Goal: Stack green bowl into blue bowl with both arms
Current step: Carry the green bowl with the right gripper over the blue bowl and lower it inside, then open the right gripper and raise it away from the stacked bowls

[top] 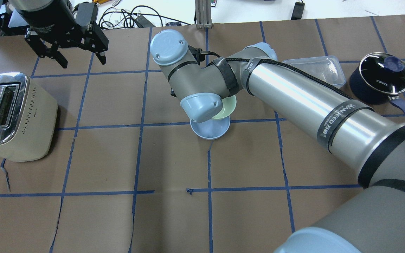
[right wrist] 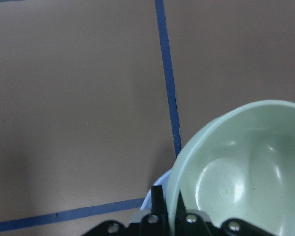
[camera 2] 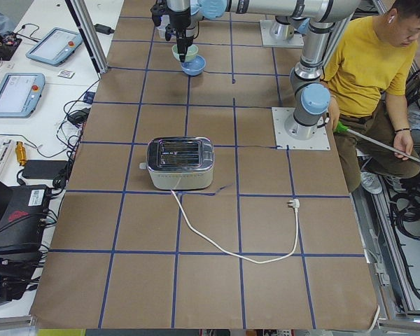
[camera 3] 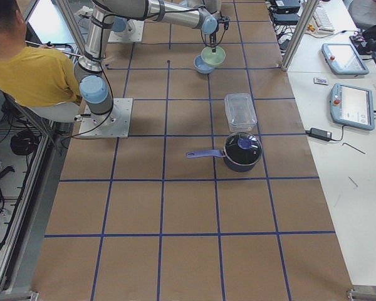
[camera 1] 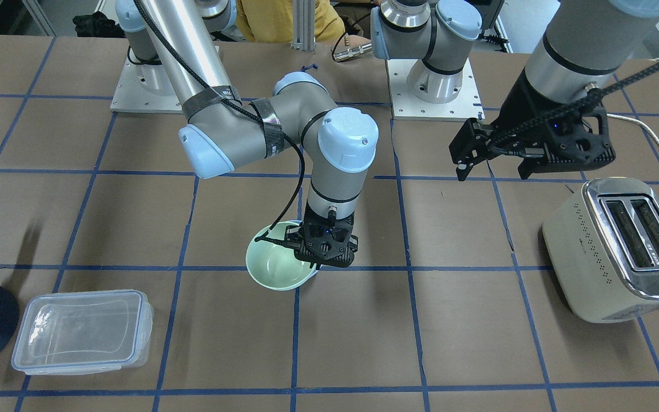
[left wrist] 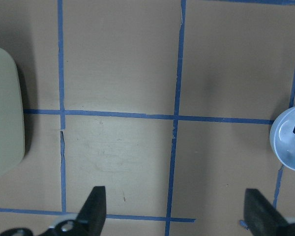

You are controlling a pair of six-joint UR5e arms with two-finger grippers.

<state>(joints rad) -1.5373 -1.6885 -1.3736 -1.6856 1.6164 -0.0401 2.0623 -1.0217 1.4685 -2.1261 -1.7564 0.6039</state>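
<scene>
My right gripper (camera 1: 325, 254) is shut on the rim of the pale green bowl (camera 1: 277, 262) and holds it tilted near the table's middle. The light blue bowl (top: 210, 130) sits on the table right under it. The green bowl (top: 227, 107) overlaps its far side. I cannot tell whether the two bowls touch. In the right wrist view the green bowl (right wrist: 241, 172) fills the lower right, with a sliver of the blue bowl (right wrist: 155, 199) below its rim. My left gripper (top: 82, 60) is open and empty, high above the table near the toaster. The left wrist view shows the blue bowl (left wrist: 287, 145) at its right edge.
A cream and chrome toaster (top: 12, 116) stands on my left side, its white cord (camera 2: 231, 245) trailing over the table. A clear lidded container (top: 315, 70) and a dark navy saucepan (top: 378, 79) stand on my right side. A person in yellow (camera 2: 364, 63) sits behind the arm bases.
</scene>
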